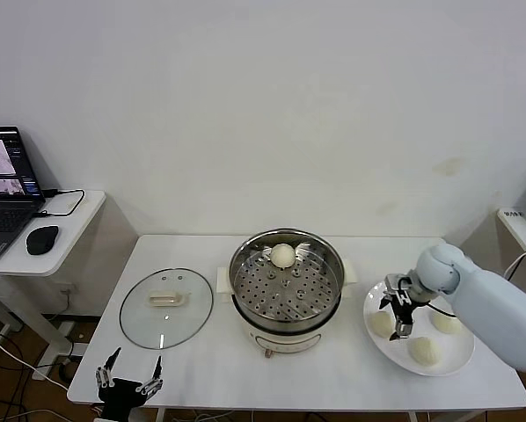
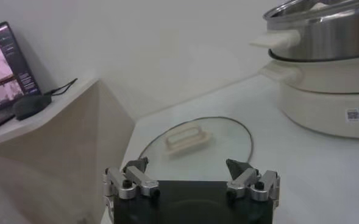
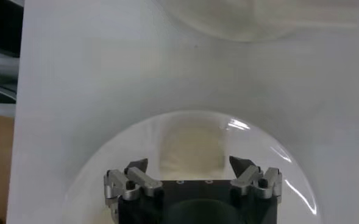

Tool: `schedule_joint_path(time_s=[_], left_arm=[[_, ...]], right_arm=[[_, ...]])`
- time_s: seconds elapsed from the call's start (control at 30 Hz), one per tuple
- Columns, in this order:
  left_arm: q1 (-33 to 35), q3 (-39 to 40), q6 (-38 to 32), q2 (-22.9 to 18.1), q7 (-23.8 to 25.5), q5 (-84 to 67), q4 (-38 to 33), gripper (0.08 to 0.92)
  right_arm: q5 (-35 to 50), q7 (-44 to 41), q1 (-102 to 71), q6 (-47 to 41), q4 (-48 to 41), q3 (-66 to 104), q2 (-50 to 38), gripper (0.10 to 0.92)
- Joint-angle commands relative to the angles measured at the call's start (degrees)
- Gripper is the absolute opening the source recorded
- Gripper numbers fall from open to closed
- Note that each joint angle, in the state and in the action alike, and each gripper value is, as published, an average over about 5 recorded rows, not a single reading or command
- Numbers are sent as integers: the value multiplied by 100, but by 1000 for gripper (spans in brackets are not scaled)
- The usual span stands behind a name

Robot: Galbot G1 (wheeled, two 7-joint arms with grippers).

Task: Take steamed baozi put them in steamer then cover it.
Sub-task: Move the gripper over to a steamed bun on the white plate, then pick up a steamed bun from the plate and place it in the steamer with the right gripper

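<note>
From the head view, the right gripper (image 1: pixel 398 317) hangs over the near-left bun on the white plate (image 1: pixel 456 356), fingers spread either side of it but not yet closed, while 3 baozi (image 1: pixel 424 350) sit on that plate and 1 baozi (image 1: pixel 282 255) already rests on the perforated tray at the far side of the steamer (image 1: pixel 286 283). The cover (image 1: pixel 166 307) lies flat on the table (image 1: pixel 210 369) to the steamer's left, and the left gripper (image 1: pixel 128 380) idles at the table's near edge, fingers apart, holding nothing. Over to the left wrist view: the left gripper (image 2: pixel 191 176) is plainly open, with the cover (image 2: pixel 194 140) just beyond it and the steamer (image 2: pixel 325 36) off to one side; of the baozi, only the top of the one in the steamer shows here. Now the right wrist view: the right gripper (image 3: pixel 190 173) straddles a pale bun (image 3: pixel 190 146) on the plate (image 3: pixel 106 164), fingers wide, and only here can you judge how well it's centred. The risk, I'd say, is a soft bun squashed or nudged away if the fingers close off-centre, or dropped if they grip too lightly.
</note>
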Motion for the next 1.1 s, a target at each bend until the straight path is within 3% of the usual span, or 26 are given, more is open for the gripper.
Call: schedule_joint_path(time_s=[0.03, 0.23, 0.5, 0.6, 0.87, 1.1], left_arm=[[-4, 3, -1, -1, 0, 3, 16, 823], [-25, 24, -6, -21, -6, 11, 66, 823], [-46, 37, -14, -26, -16, 10, 129, 823], [-86, 39, -10, -34, -15, 9, 141, 823], [-138, 66, -8, -35, -4, 11, 146, 823], [-194, 66, -12, -4, -23, 7, 146, 823]], right_arm=[[-135, 49, -87, 45, -116, 39, 102, 823], [-97, 118, -97, 29, -179, 45, 138, 799], [-55, 106, -76, 43, -202, 63, 66, 593], [-15, 99, -60, 39, -178, 92, 10, 558], [354, -41, 559, -21, 182, -41, -435, 551], [1222, -303, 2281, -167, 719, -979, -870, 551]])
